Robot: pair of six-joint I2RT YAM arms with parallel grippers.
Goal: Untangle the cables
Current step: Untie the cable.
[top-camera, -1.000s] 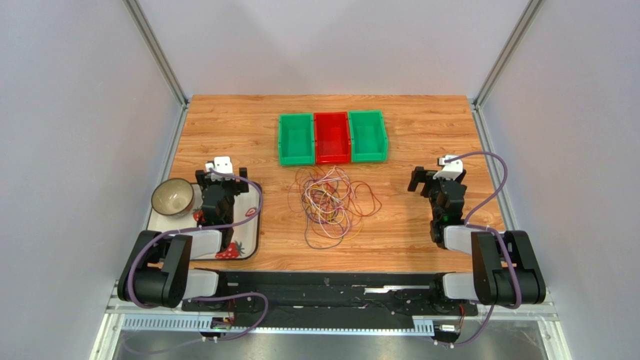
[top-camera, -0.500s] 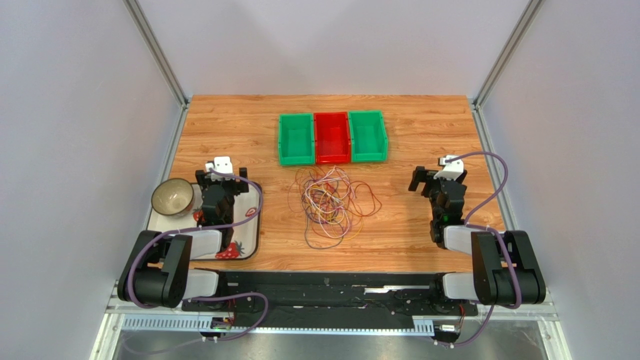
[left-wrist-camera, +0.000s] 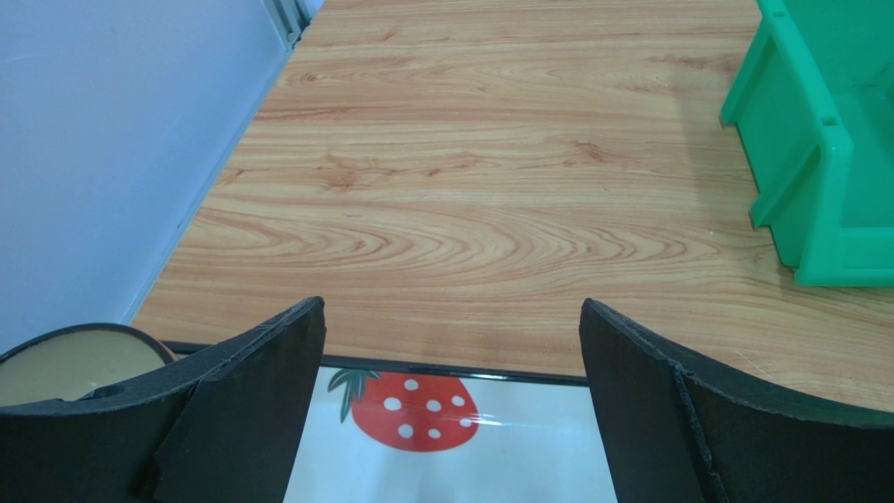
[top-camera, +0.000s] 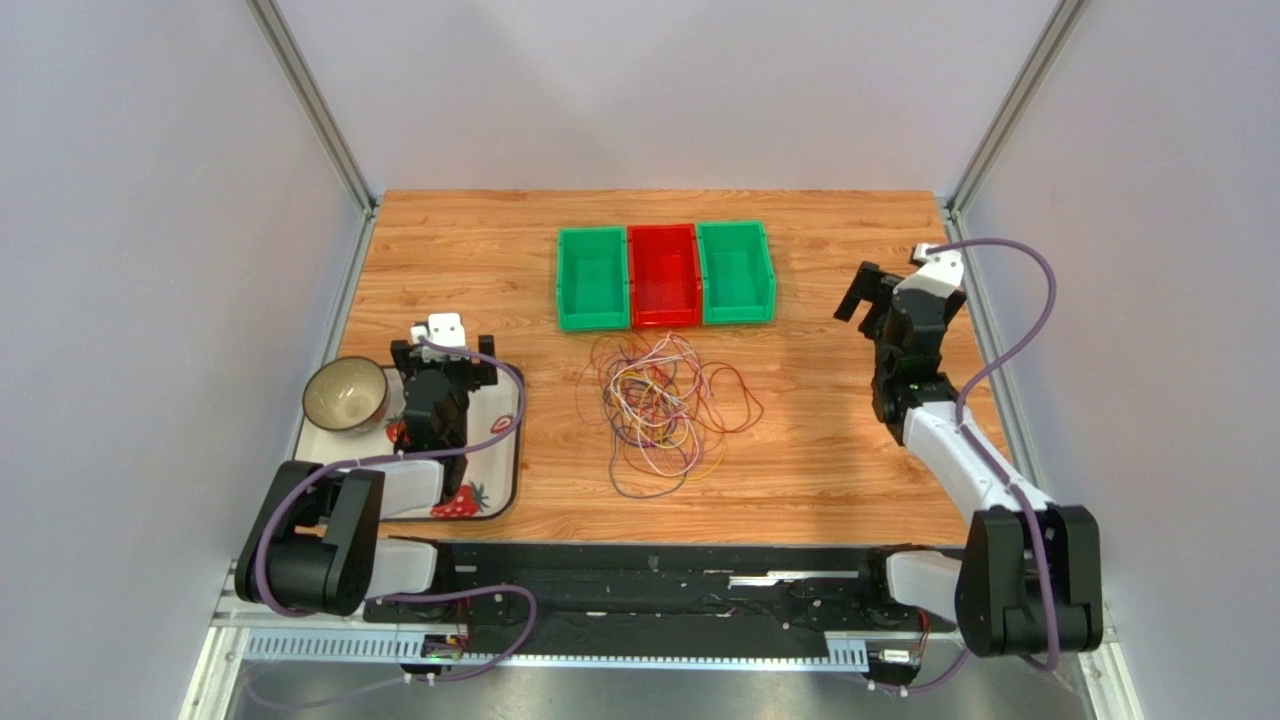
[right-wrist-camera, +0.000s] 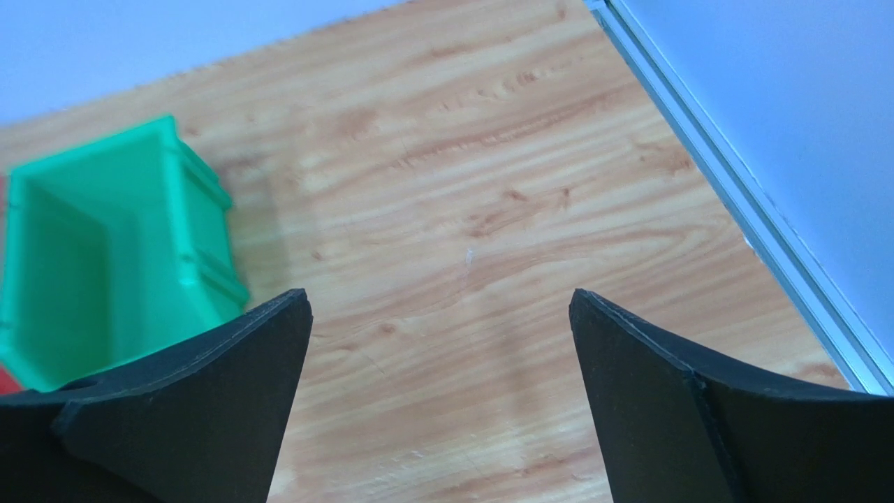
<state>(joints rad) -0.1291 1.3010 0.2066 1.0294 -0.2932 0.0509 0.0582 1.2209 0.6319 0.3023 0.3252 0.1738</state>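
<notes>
Centrally, cables [top-camera: 651,402] lie tangled near bins [top-camera: 666,317]

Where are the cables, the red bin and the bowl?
cables [top-camera: 649,402]: top view, dense middle of the tangle.
red bin [top-camera: 664,279]: top view, bare inner floor.
bowl [top-camera: 344,393]: top view, its inside.

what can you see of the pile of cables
The cables are a loose, tangled heap of thin, bendy loops in purple, yellow, white and reddish orange. They lie flat on the wooden table near its middle, just on the near side of the red bin. Only the table seems to touch them.
</notes>
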